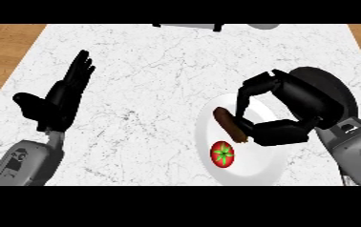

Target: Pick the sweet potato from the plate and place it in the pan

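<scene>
Sweet potato (pixel 229 124): brown, elongated, matte

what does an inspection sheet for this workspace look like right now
surface: white marbled counter, wooden strips at both upper corners
job's things: brown sweet potato on the white plate; dark pan right of the plate, mostly hidden by the hand
clutter: tomato on the same plate
hands: right hand curled at the sweet potato, thumb at its near end; left hand open, resting at left
cables: nothing seen
surroundings: pale shapes at the top edge, cannot identify
</scene>
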Motion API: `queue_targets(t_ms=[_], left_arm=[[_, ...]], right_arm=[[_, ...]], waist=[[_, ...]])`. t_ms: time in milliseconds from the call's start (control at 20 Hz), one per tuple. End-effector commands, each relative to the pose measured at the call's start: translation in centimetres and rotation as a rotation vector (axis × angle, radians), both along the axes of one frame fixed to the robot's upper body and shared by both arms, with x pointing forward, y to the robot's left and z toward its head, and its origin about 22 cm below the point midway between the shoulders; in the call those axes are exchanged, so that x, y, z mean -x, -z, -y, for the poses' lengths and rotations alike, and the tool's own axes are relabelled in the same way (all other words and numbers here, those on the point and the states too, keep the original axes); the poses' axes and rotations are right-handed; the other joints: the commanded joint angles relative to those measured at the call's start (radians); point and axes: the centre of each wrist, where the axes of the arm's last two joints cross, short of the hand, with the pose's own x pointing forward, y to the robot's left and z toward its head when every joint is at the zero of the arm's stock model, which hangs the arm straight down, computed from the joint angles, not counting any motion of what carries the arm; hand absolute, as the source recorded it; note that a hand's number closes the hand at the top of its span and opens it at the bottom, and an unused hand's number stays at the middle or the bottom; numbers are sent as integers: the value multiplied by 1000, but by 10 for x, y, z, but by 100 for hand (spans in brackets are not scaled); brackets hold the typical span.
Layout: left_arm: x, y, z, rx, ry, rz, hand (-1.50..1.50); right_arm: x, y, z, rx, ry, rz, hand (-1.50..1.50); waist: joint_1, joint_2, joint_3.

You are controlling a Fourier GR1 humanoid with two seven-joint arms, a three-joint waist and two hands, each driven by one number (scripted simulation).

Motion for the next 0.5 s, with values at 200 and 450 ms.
queue_targets(t_ms=[200,450], left_arm=[[5,0,-1,92,-70,-101,0],[12,-12,-1,95,-77,-96,0]], right_arm=[[-33,-37,30,349,-222,271,-150],[-42,-61,-9,501,-362,432,-150]], waist=[[-57,-2,7],[-52,-7,6]])
